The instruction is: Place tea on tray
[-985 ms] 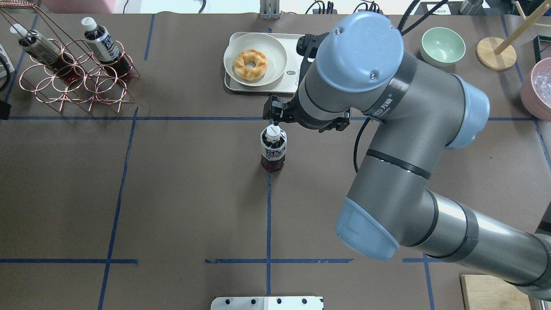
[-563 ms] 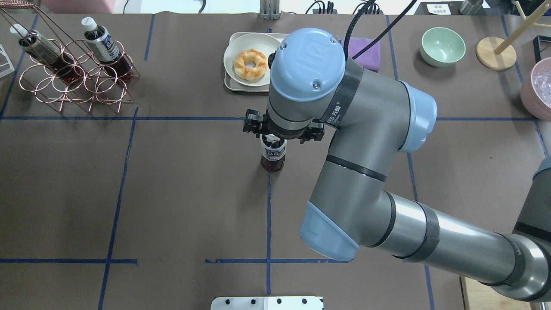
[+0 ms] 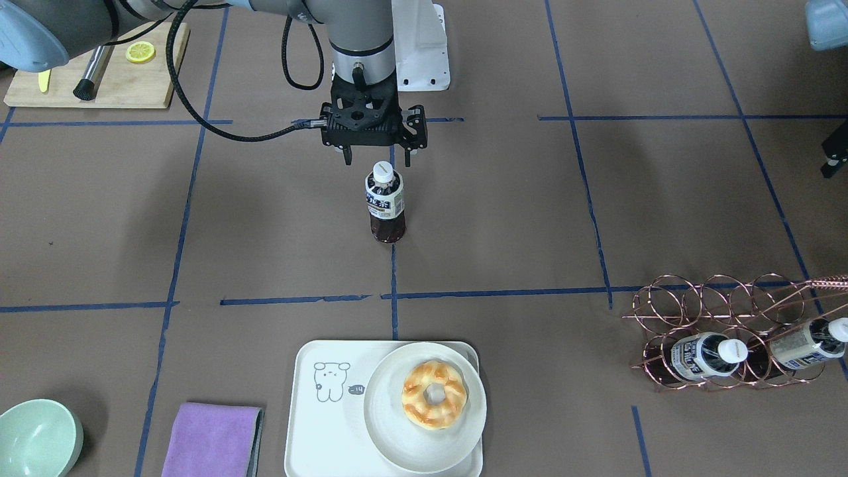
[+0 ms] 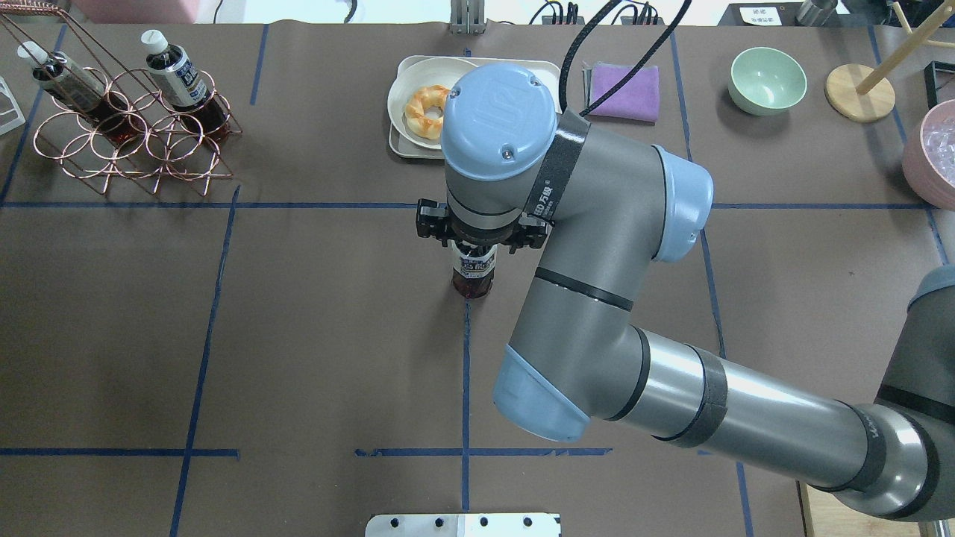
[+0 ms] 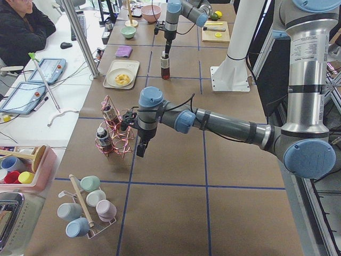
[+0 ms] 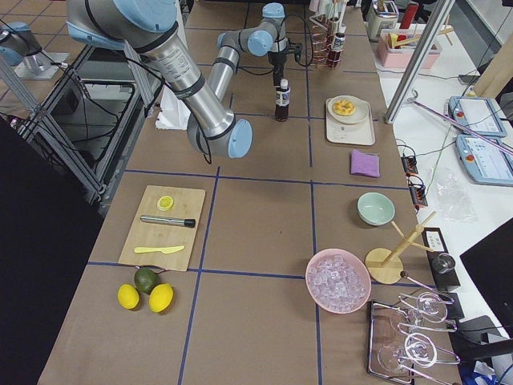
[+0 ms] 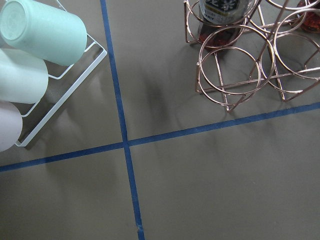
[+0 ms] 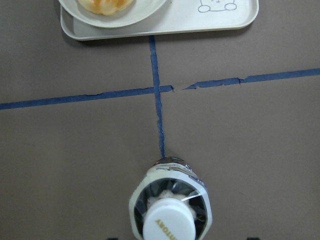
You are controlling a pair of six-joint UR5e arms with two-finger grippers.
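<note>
A tea bottle (image 3: 385, 202) with a white cap stands upright on the brown table mat on a blue tape line. It also shows in the right wrist view (image 8: 169, 212), straight below the camera. My right gripper (image 3: 377, 159) is open, its fingers spread just above and to either side of the cap, touching nothing. The cream bear tray (image 3: 318, 430) lies farther out, with a round plate and a doughnut (image 3: 434, 394) on it. Two more tea bottles (image 3: 702, 354) lie in a copper wire rack (image 3: 722, 311). My left gripper (image 5: 141, 148) hangs beside that rack; I cannot tell its state.
A purple cloth (image 3: 212, 438) and a green bowl (image 3: 36, 440) lie beside the tray. A wooden board (image 3: 99, 79) with a knife and a lemon slice is near the robot base. A white rack of mugs (image 7: 35, 60) stands at the left end.
My right arm has come down a little and shifted slightly left. Its gripper has gone from just beside the bottle to directly over it, hiding the cap in the overhead view.
</note>
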